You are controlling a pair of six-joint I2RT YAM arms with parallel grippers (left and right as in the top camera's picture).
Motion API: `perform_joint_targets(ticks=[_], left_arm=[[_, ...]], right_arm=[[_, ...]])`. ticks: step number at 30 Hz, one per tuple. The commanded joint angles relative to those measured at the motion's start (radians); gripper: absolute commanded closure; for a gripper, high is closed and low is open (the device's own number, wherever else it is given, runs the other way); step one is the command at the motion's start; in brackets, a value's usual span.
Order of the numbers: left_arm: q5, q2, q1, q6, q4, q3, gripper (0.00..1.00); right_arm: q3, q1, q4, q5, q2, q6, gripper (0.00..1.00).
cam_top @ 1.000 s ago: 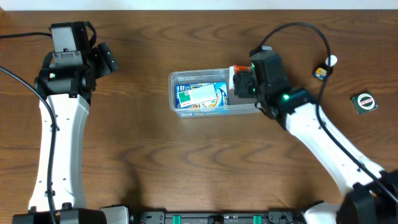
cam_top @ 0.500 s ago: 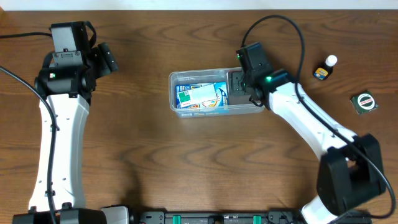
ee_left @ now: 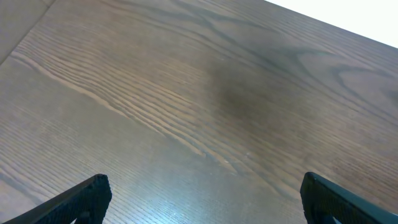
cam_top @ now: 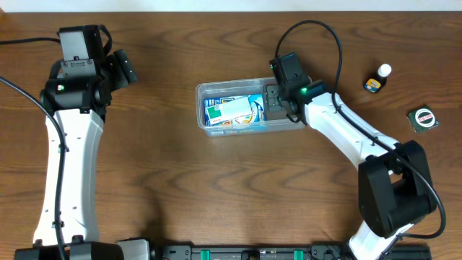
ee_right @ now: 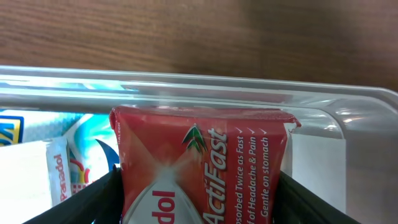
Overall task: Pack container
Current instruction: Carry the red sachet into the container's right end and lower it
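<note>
The clear plastic container point(cam_top: 203, 101) sits mid-table, holding blue and white boxes point(cam_top: 234, 111) in its left part. My right gripper point(cam_top: 278, 103) is over the container's right end, opening around a red Panadol ActiFast box point(ee_right: 202, 162) inside the tub next to the blue boxes point(ee_right: 37, 162). The tub's rim point(ee_right: 323, 99) shows just beyond the red box in the right wrist view. My left gripper point(ee_left: 202, 199) is open and empty over bare wood at the far left, well away from the container.
A small bottle with a white cap point(cam_top: 375, 79) stands at the back right. A round green tape measure point(cam_top: 423, 118) lies at the far right. The table's far edge runs along the top of the overhead view.
My right gripper moved down with the red box, from just above the container's right end to inside its right part. The left arm has not moved.
</note>
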Motion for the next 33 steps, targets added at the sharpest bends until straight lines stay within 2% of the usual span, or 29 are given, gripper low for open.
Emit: perform_joint_targets(ticks=[1,9,13,15,18,25,27,30,33], left_arm=[[-0.016,0.000,0.002,-0.013,-0.003,0.003,0.02],[-0.016,0.000,0.002,-0.013,-0.003,0.003,0.02],[-0.015,0.000,0.002,-0.013,-0.003,0.003,0.02],[-0.015,0.000,0.002,-0.013,-0.003,0.003,0.02],[-0.016,0.000,0.002,-0.013,-0.003,0.003,0.02],[-0.015,0.000,0.002,-0.013,-0.003,0.003,0.02],[-0.015,0.000,0.002,-0.013,-0.003,0.003,0.02],[-0.016,0.000,0.002,-0.013,-0.003,0.003,0.02],[-0.015,0.000,0.002,-0.013,-0.003,0.003,0.02]], right_arm=[[0.015,0.003,0.013,0.021,0.022,-0.017,0.29],[0.014,0.002,0.020,0.023,0.041,-0.017,0.28],[0.014,0.002,0.019,0.023,0.042,-0.017,0.20],[0.014,0.002,0.020,0.024,0.042,-0.017,0.09],[0.014,0.002,0.020,0.023,0.042,-0.017,0.08],[0.071,0.002,-0.061,0.023,0.014,-0.017,0.34],[0.109,0.002,-0.111,0.023,0.010,-0.017,0.52],[0.137,0.001,-0.157,0.023,0.010,-0.016,0.98],[0.135,0.002,-0.171,0.020,0.014,-0.013,0.99]])
